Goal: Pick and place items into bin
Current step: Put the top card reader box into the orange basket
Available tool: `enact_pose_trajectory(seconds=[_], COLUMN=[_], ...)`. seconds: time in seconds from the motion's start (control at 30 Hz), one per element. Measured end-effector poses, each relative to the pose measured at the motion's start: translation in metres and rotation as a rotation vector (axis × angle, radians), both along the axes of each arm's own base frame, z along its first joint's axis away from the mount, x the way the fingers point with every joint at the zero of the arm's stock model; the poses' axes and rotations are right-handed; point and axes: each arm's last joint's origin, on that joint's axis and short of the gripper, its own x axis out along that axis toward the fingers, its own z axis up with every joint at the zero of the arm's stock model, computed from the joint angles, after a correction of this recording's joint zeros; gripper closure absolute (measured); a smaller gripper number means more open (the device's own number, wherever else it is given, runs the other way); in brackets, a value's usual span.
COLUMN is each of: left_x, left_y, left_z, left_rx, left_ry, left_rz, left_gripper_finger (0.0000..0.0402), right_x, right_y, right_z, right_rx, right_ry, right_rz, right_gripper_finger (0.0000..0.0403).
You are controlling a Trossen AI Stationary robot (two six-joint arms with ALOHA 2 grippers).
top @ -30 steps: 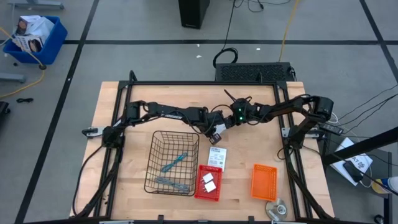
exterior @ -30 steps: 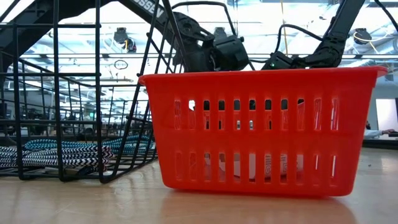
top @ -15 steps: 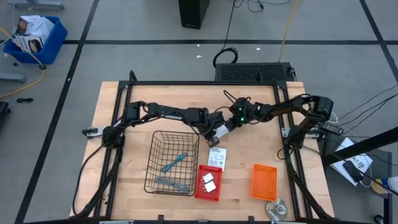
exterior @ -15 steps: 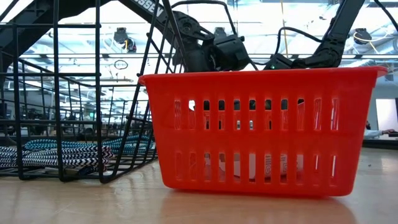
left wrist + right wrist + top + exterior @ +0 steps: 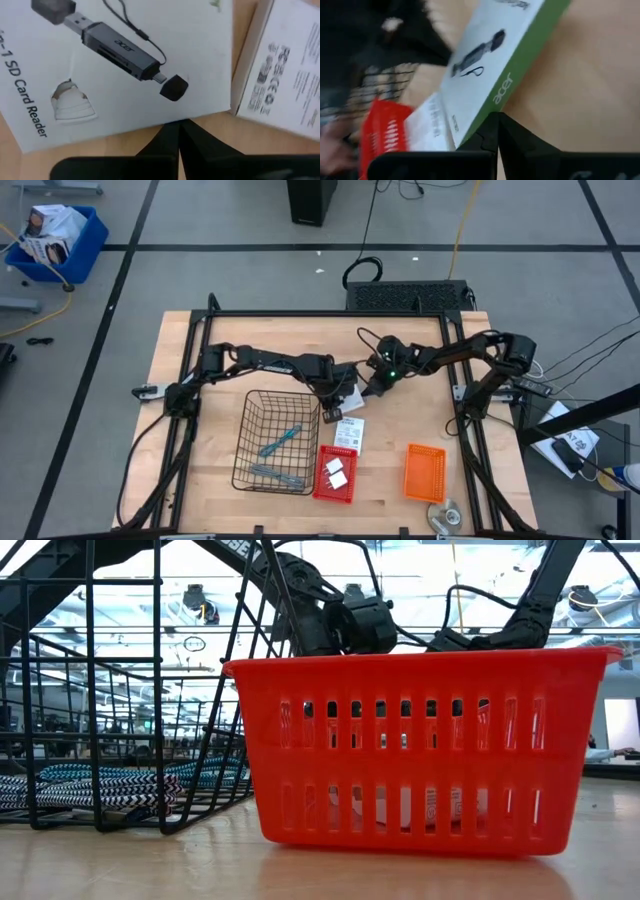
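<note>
On the far left of the wooden table (image 5: 200, 440) sits a black wire basket (image 5: 262, 408) holding 2 slim teal and grey braided cables (image 5: 280, 440), below and to the left of the left gripper (image 5: 335, 408). To the basket's right, a red slotted plastic bin (image 5: 322, 484) holds 2 small white blocks (image 5: 335, 471), directly below that gripper. The left gripper's fingers are pressed together, their tips at the edge of a flat white box (image 5: 120, 65); whether they pinch it I cannot tell. Both wrist views show this box's print, a grey USB card reader, and a 2nd white box (image 5: 280, 65) just beside it. Further right, the right gripper (image 5: 494, 131) has its fingers together too, meeting at the green "acer" edge of the tilted box, a detail only its wrist view gives. An orange bin (image 5: 424, 471) lies below and right of it, with a round silver disc (image 5: 447, 514) lower still.
</note>
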Motion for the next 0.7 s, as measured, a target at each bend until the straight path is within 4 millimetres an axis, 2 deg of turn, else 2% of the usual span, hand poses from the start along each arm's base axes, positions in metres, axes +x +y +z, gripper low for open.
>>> enact_pose_trajectory(seconds=[0.17, 0.27, 0.53, 0.7], left_x=[-0.004, 0.002, 0.004, 0.003], left_y=[0.001, 0.004, 0.006, 0.006], left_z=[0.0, 0.002, 0.002, 0.002], left_rx=[0.073, 0.117, 0.154, 0.142], left_ry=[0.036, -0.018, -0.035, -0.028], left_rz=[-0.015, -0.001, 0.019, 0.051], left_gripper_finger=[0.0388, 0.0388, 0.0398, 0.0383], right_x=[0.01, 0.017, 0.017, 0.018], right_y=[0.0, -0.001, -0.001, -0.002], right_z=[0.013, 0.022, 0.021, 0.021], right_rx=[0.058, 0.027, 0.026, 0.004], right_ry=[-0.18, -0.262, -0.237, -0.241], right_rz=[0.054, 0.053, 0.007, -0.008], right_gripper_finger=[0.0403, 0.0403, 0.0403, 0.0403])
